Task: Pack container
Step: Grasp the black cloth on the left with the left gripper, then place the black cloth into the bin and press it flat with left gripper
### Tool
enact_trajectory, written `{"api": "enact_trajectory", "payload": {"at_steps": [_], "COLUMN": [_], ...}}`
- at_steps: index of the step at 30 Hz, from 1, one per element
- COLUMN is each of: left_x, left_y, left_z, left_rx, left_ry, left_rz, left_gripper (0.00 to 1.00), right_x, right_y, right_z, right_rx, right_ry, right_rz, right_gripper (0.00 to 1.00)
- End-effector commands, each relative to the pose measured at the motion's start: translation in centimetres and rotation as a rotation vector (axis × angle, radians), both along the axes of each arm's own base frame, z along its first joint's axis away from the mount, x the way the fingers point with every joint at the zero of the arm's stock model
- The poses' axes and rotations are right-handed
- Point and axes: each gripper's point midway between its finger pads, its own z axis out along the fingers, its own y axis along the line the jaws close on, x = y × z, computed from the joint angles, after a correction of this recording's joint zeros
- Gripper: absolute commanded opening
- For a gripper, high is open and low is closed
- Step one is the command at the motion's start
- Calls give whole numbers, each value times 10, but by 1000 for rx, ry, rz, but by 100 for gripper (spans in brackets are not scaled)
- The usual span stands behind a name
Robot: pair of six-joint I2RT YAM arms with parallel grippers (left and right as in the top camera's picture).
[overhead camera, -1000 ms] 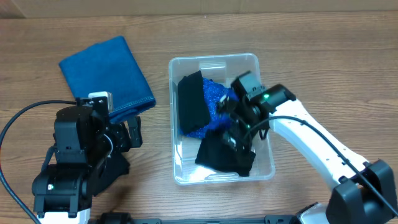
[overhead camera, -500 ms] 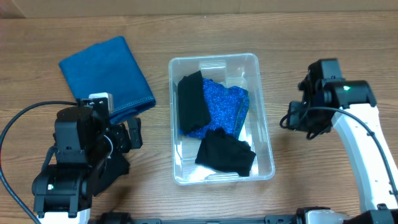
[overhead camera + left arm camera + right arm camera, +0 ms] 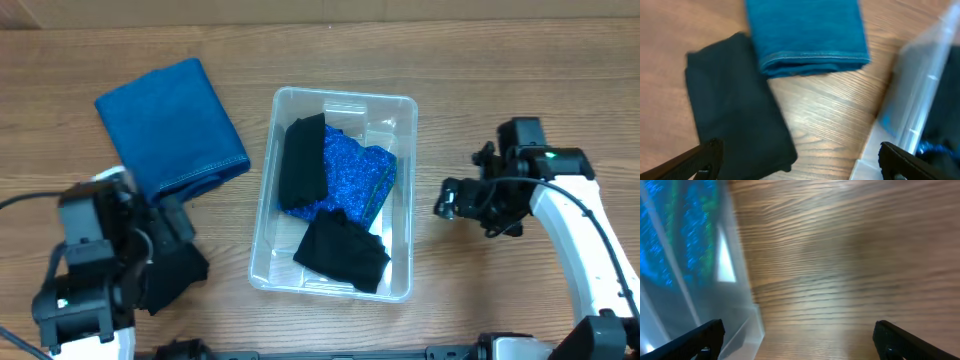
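Observation:
The clear container [image 3: 262, 232] sits mid-table, slightly skewed. It holds a black cloth [image 3: 303, 165], a sparkly blue cloth [image 3: 358, 172] and a second black cloth [image 3: 340, 252]. My left gripper [image 3: 178, 232] is open and empty at the near left, over the edge of a black cloth [image 3: 186, 274] that lies on the table. In the left wrist view that black cloth [image 3: 735, 110] lies under the left finger of the gripper [image 3: 800, 165], with the container [image 3: 920, 95] at right. My right gripper [image 3: 450, 200] is open and empty just right of the container. The right wrist view shows its fingers [image 3: 797, 342] over bare wood beside the container wall [image 3: 735, 305].
A folded teal-blue cloth [image 3: 170, 125] lies at the far left, also in the left wrist view [image 3: 805, 35]. The wooden table [image 3: 480, 90] spreads around; its back edge runs along the top.
The right gripper left the container and now sits to its right. The container's near end slid left. The left arm drew back left, uncovering a black cloth.

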Motion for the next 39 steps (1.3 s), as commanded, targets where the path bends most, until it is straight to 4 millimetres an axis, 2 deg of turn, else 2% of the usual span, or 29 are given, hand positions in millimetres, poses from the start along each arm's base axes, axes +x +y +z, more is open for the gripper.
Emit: {"api": "enact_trajectory", "payload": {"at_steps": [1,4,5,7,9,12,14,18,20,22,24,25,26,28,29,32,34,36,37,39], "left_x": [-12,-21,-23,-33,-45,-54,-47,-35,-25,-5,-1,-1,1,5,7,9,19,25,25,24], "left_y": [34,52,57,73,92,124,137,132,127,112,101,97,89,81,78,71,57,39,27,11], "left_z": [-14,-53,-66,-105,-130,-142,-150,-181,-190,-192,-204,-208,-212,-209,-206,-196,-165,-116,-81,-29], "left_rx": [-133,-282,-316,-381,-416,-416,-419,-487,-523,-611,-669,-683,-713,-747,-756,-786,-842,-914,-944,-936], "left_ry": [69,166,187,247,276,254,230,249,228,158,177,192,196,181,160,132,23,-101,-177,-286], "left_rz": [253,380,411,502,596,679,655,577,500,361,315,302,269,231,198,169,93,28,-15,-84], "left_gripper": [100,100,100,100,100,100,100,99,98,97,96,93,79,50,26,4,4,4,4,4], "right_x": [4,5,5,5,5,5,6,7,7,8,8,8,8,8,8,8,8,8,8,8], "right_y": [-30,-46,-47,-47,-47,-48,-48,-48,-48,-48,-48,-48,-48,-48,-48,-48,-48,-48,-48,-48], "right_z": [2,3,3,3,3,3,3,3,3,3,3,3,3,3,3,3,3,3,3,3], "right_rx": [-55,-35,-28,-20,-20,-20,-21,-22,-22,-22,-22,-22,-22,-22,-22,-22,-22,-22,-22,-23], "right_ry": [-2,-2,-3,-3,-3,-3,-7,-11,-11,-17,-18,-18,-18,-18,-18,-16,-15,-15,-15,-17], "right_rz": [-115,-187,-195,-203,-203,-203,-203,-203,-203,-203,-203,-203,-203,-203,-203,-203,-203,-203,-203,-203], "right_gripper": [100,100,100,100,100,100,100,100,100,100,100,100,100,100,100,100,100,100,100,100]}}
